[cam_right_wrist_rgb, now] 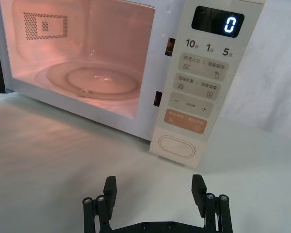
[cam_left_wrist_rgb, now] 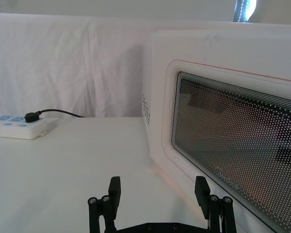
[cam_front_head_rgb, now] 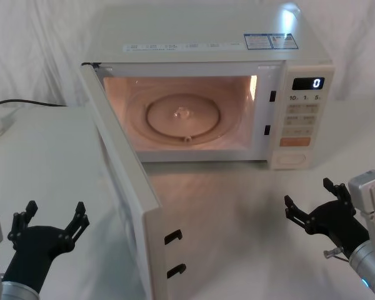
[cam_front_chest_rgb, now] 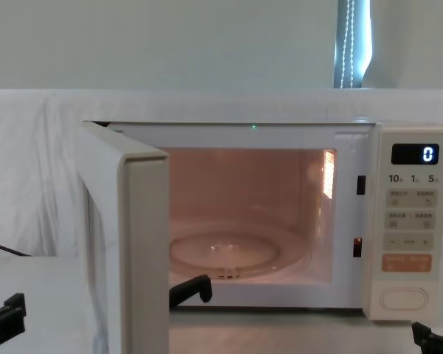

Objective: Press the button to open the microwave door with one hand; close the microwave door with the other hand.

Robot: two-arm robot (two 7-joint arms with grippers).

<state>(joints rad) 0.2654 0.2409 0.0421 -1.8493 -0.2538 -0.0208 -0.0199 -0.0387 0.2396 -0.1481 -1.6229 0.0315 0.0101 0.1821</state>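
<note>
Power strip (cam_left_wrist_rgb: 17, 127): white, black plug seated in it, far off the left gripper's outer side, on the surface (cam_front_head_rgb: 44, 162).
Left gripper (cam_front_head_rgb: 50, 225): black, fingers spread apart, nothing between them; low over the surface, just outside the swung-out door.
Microwave door (cam_front_head_rgb: 122, 187): cream, wide open, hinged at the oven's left edge, reaching forward toward the robot; free edge with two dark latch hooks (cam_front_head_rgb: 174, 254) just right of the left gripper; dotted dark window (cam_left_wrist_rgb: 237, 150) with thin orange outline facing that gripper, close ahead of its fingertips, not touching.
Microwave (cam_front_head_rgb: 206, 44): cream-white box standing on the surface, ahead of and between both grippers; cavity lit pinkish, glass turntable (cam_front_head_rgb: 184, 119) lying inside.
Control panel (cam_right_wrist_rgb: 203, 82): right side of the oven front, straight ahead of the right gripper; lit "0" display (cam_right_wrist_rgb: 218, 22) at its top, orange key (cam_right_wrist_rgb: 185, 122) low down.
Button (cam_right_wrist_rgb: 175, 145): wide cream pill shape, lowest key on the panel, directly beyond the right gripper, apart from it.
Right gripper (cam_front_head_rgb: 310, 205): black, fingers parted, empty; low over the surface in front of the panel, well right of the door's free edge.
</note>
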